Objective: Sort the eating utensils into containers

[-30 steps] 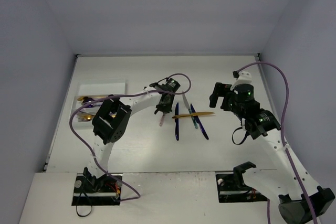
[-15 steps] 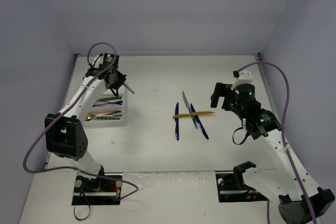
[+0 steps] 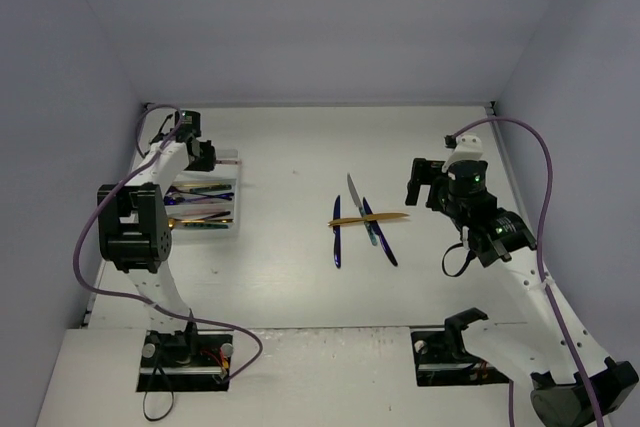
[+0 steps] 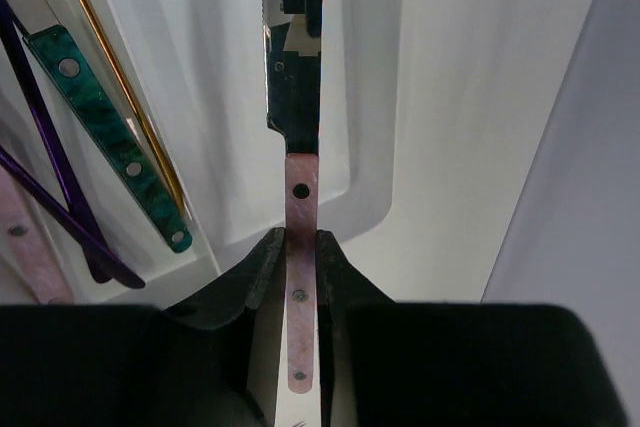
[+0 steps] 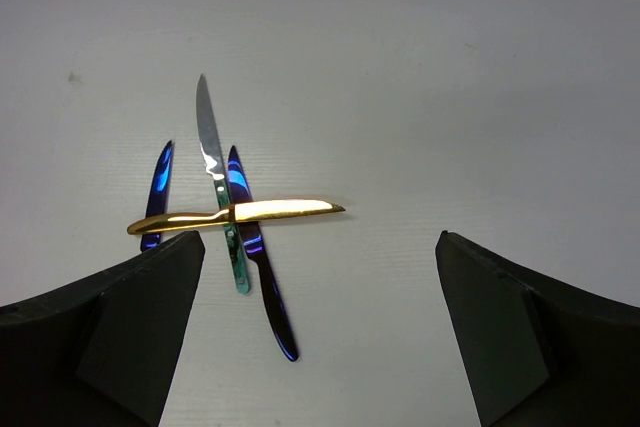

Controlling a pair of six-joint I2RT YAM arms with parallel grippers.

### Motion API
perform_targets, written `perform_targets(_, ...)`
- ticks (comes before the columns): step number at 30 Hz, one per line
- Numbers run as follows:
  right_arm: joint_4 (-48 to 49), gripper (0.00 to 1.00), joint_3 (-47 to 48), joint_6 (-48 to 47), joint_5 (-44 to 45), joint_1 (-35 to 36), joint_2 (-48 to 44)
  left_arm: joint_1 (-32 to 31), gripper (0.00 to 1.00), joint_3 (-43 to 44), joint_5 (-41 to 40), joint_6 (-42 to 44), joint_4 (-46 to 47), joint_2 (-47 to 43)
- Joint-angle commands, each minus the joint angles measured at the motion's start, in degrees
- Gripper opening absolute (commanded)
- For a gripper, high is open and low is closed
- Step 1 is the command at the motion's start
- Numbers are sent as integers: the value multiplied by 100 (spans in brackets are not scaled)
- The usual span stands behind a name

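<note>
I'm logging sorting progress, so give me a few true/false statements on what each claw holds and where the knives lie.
1. The left claw grips a pink-handled knife over the tray. True.
2. The right claw holds the gold knife. False: it is open and empty, and the gold knife lies on the table.
3. The gold knife lies across a teal-handled knife. True.
4. Every utensil is in the tray. False: four knives, the gold one among them, lie on the table.
</note>
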Motion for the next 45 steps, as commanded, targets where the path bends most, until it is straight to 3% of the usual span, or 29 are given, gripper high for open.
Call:
perform_targets(1, 170, 100, 166, -198, 392, -38, -25, 254, 0, 198, -12, -639, 541, 2)
perform_targets(11, 161, 100, 236, -293, 563, -57, 106, 627, 2, 375, 106, -708, 582, 573)
perform_targets(13, 161, 100, 245, -287, 574, -68, 123, 641, 16, 361, 184, -630, 649, 615)
perform_targets(18, 151, 100, 270, -299, 538, -72, 114, 612, 37, 493, 121, -153, 610, 416)
perform_targets(23, 146, 100, 282, -302, 487, -76, 96, 453, 54, 435, -75, 556, 551, -198)
perform_targets(25, 151, 100, 300, -309, 473, -74, 76, 284, 55, 446, -147, 912, 549, -441)
perform_targets(27, 147, 100, 319, -298, 466, -74, 58, -143, 57, 581, -360, 1789, 422, -736)
perform_targets(30, 147, 100, 342, -275, 419, -74, 15, -869, 57, 987, -483, 3853, 400, -987)
perform_targets(38, 152, 100, 452, -338, 97, -82, -253, -3160, 59, 700, 402, 7706, 480, -1352)
perform_targets(42, 143, 100, 552, -451, 18, -82, -457, -3951, 61, 683, 1155, 8533, 219, -1002)
perform_targets(45, 135, 100, 591, -493, -63, -82, -667, -4409, 62, 794, 1161, 9009, 114, -578)
